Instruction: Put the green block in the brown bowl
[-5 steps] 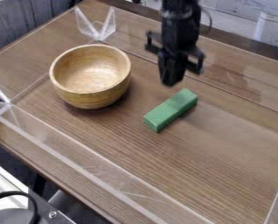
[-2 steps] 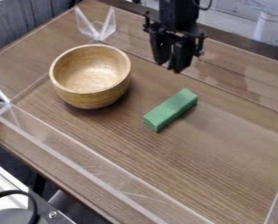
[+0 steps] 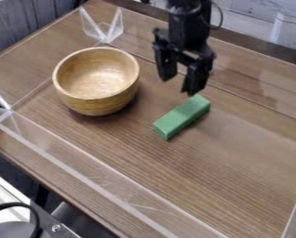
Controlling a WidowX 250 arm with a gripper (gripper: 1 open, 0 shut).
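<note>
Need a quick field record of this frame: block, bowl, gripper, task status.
green block: lying flat on the wooden table, right of the bowl, not touching it
brown bowl: upright, nothing visible inside
gripper: above the block's far end, pointing down, jaws open, nothing held
contact: none visible between gripper and block
task status: block not yet grasped, not in bowl

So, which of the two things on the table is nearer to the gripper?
The green block: the open gripper hangs just above its far end. The brown bowl stands apart, to the left in the picture.
</note>
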